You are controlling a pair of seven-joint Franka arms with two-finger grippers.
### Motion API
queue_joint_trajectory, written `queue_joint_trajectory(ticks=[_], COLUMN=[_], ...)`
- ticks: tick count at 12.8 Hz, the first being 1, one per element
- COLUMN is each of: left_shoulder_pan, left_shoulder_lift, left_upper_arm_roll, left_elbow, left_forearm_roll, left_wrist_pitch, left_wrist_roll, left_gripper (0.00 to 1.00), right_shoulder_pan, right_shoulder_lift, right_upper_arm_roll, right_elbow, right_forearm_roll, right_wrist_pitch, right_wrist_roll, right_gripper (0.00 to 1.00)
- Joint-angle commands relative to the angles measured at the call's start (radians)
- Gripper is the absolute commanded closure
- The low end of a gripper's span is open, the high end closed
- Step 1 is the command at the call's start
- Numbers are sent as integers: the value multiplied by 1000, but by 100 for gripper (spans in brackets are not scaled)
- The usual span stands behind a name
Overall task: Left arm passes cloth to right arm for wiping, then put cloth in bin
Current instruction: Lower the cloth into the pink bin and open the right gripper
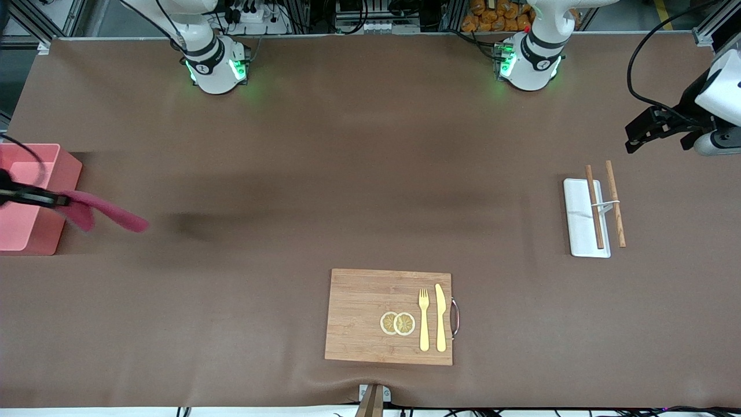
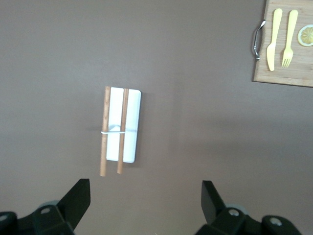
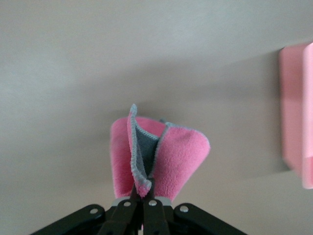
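Front view is showing the right gripper point(image 1: 58, 200) hanging at the right arm's end of the table, over the edge of the bin point(image 1: 61, 159), and clenching the cloth point(image 1: 104, 212) by one end so that the rest is trailing off toward the middle of the table, over bare table point(image 1: 347, 145) rather than over the bin's opening. Right wrist view is confirming the pinch: the fingers are meeting on a folded edge of the cloth point(image 3: 161, 154), which is sticking out past them as a loose pink fold, with a wall of the bin point(image 3: 296, 115) showing at one side. Holding by a corner is probably letting the fabric drop freely once the fingers part, but most of it is not yet hanging above the bin, so the drop looks premature from here. The left gripper point(image 2: 145, 196) is waiting with its jaws spread wide and holding nothing, high over the left arm's end of the table near the white tray point(image 1: 584, 217) with its brown sticks point(image 1: 595, 205), well out of the way. The wooden board point(image 1: 370, 313) is carrying a fork point(image 1: 424, 318), a knife point(image 1: 441, 315) and lemon slices point(image 1: 397, 323), nearest the front camera.
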Motion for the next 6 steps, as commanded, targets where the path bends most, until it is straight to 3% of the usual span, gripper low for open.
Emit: queue_joint_trajectory(ticks=[1,4,6], left_shoulder_pan=[-11,-10,-10], left_shoulder_lift=[-13,-18,-18], left_upper_arm_roll=[14,12,12], left_elbow=[10,5,-1], left_forearm_roll=[-28,-31,-33], left_wrist_pitch=[-41,-53,-52], left_wrist_roll=[-37,-37,-37], left_gripper=[0,0,0], right_shoulder_pan=[-153,-293,-373], right_shoulder_lift=[12,29,60], right_upper_arm_roll=[24,24,24], right_elbow=[70,104,104], right_forearm_roll=[-58,-107,-130], right_wrist_pitch=[-32,-11,85], right_wrist_roll=[-259,-517,-641], right_gripper=[100,100,100])
